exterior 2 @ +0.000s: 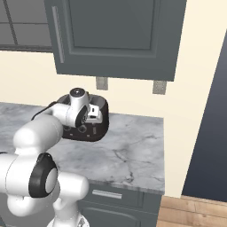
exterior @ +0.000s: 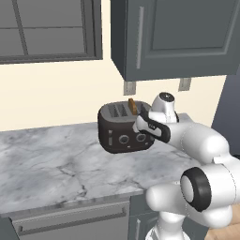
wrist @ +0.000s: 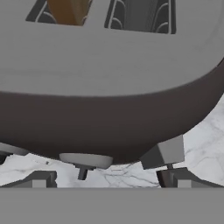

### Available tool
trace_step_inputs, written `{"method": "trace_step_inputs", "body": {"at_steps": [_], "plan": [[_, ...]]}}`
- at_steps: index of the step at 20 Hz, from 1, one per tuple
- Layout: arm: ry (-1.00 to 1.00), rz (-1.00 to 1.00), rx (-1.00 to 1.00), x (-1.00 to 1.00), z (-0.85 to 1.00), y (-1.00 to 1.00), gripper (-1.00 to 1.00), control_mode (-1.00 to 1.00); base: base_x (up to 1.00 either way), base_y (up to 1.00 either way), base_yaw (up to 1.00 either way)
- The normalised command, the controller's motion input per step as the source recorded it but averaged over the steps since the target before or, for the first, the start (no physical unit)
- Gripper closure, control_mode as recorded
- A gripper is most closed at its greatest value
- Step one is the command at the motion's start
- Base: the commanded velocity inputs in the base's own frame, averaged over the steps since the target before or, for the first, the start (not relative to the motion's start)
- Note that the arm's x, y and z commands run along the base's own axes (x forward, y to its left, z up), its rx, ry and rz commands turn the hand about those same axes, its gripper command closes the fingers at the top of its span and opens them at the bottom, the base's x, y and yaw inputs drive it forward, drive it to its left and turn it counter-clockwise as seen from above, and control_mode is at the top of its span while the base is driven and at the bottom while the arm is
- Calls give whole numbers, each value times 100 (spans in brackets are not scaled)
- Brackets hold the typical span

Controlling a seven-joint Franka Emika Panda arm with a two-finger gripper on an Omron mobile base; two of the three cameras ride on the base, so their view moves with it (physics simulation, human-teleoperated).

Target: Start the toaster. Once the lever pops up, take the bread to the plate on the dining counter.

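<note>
My claw hangs spread wide and empty just above the front of the toaster, close to its side. The bread stands in a slot on top of the toaster; starting it and carrying the slice off look undone.

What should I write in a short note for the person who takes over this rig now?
Claw: open, holds nothing, close above the front of the toaster, beside the knob and the lever.
Toaster stands on the marble counter under the wall cabinet.
Bread stands upright in a top slot.
Done: arm brought to the toaster.
Left: press the lever, wait for the pop, carry the bread to the plate.
</note>
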Motion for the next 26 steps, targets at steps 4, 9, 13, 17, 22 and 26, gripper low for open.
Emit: {"method": "trace_step_inputs", "body": {"at_steps": [4,9,13,17,22,26], "plan": [[0,0,0,0,-11,0,-100,-100,0,0,0],[0,0,0,0,-13,0,-100,-100,0,0,0],[0,0,0,0,-17,0,-100,-100,0,0,0],[0,0,0,0,-21,0,-100,-100,0,0,0],[0,0,0,0,-19,0,-100,-100,0,0,0],[0,0,0,0,-19,0,-100,-100,0,0,0]]}}
